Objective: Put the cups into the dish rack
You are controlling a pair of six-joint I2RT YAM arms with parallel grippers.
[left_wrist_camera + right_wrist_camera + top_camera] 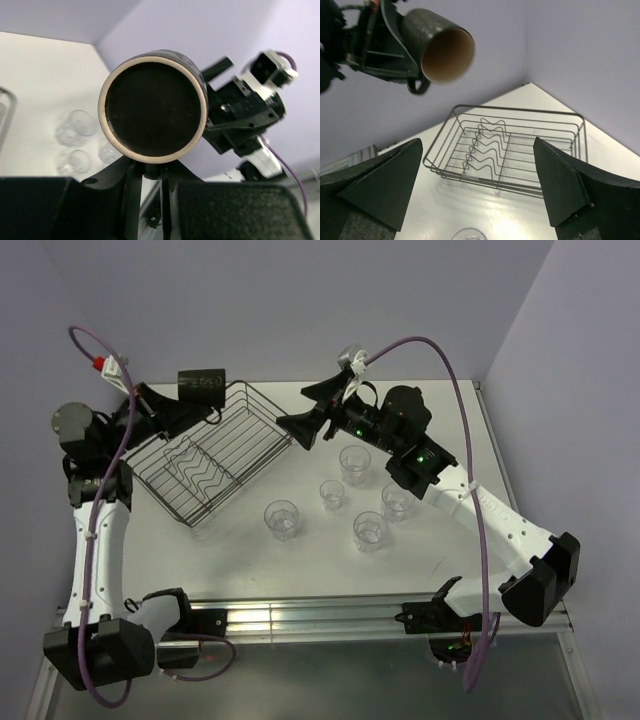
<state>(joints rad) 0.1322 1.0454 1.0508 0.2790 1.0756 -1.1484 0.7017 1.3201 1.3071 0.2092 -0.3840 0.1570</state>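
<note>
The black wire dish rack (205,460) stands at the table's left, with nothing in it. My left gripper (190,400) is shut on the handle of the dark brown mug (202,385) and holds it on its side in the air over the rack's far rim. The left wrist view looks at the mug's base (152,105), with the handle pinched between the fingers (131,195). My right gripper (312,408) is open and empty, just right of the rack, facing it (510,145) and the mug (437,45). Five clear glass tumblers (355,462), (332,493), (282,518), (370,530), (398,502) stand upright right of the rack.
The right arm (440,475) reaches over the tumblers from the right. Purple walls close the table at the back and right. A metal rail (320,615) runs along the near edge. One tumbler's rim (467,234) shows just below the right fingers.
</note>
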